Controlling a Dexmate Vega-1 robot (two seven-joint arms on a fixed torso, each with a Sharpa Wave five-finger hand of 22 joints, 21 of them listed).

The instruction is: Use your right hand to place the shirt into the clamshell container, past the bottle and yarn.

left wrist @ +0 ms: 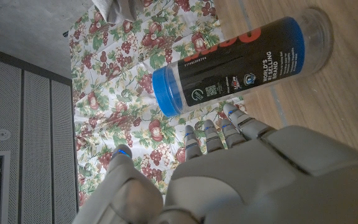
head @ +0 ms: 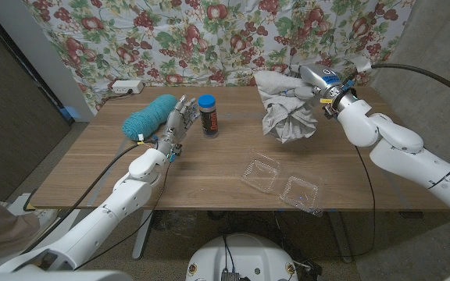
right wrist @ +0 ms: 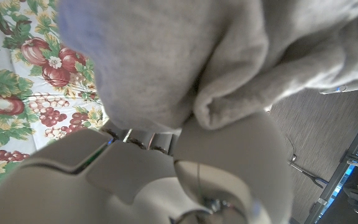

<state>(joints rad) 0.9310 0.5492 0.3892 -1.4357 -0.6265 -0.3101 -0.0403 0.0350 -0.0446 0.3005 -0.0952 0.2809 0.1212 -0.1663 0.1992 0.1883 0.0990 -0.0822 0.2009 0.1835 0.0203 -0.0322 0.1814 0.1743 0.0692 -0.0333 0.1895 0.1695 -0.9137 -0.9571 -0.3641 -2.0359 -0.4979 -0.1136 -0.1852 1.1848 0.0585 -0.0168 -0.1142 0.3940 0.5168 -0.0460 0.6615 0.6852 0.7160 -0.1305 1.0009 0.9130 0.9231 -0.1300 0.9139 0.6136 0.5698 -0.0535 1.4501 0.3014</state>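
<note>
**Spotter:** Your right hand [head: 316, 84] sits in the upper right of the head view, fingers closed into the grey shirt [head: 287, 115], which hangs bunched below it, lifted off the desk [head: 84, 168]. The open clear clamshell container [head: 282, 182] lies on the desk in the lower middle, below the shirt and a little to its left.

**Operator:** And your left?

**Spotter:** Your left hand [head: 176, 125] is held above the desk left of centre, fingers apart and holding nothing, between the teal yarn [head: 148, 115] and the blue-capped bottle [head: 207, 114]. Both lie well to the left of the shirt.

**Operator:** What could go wrong?

**Spotter:** I'd judge three risks. The shirt is a loose bundle, so trailing folds could drape over the clamshell's rim instead of landing in a tray. The container looks light, so dragging cloth across it might shove it toward the desk's near edge. And if your grip only has a fold, the bundle could slip out as you lower it.

**Operator:** Do the wrist cameras help?

**Spotter:** The right wrist view shows cloth [right wrist: 185, 56] pressed right against your hand [right wrist: 166, 168], confirming the hold up close, though I can't tell from it how much fabric is caught. The left wrist view shows the bottle [left wrist: 241, 59] just past your left fingertips [left wrist: 229, 118], apart from them, and its label print, which the head view leaves too small to read.
</note>
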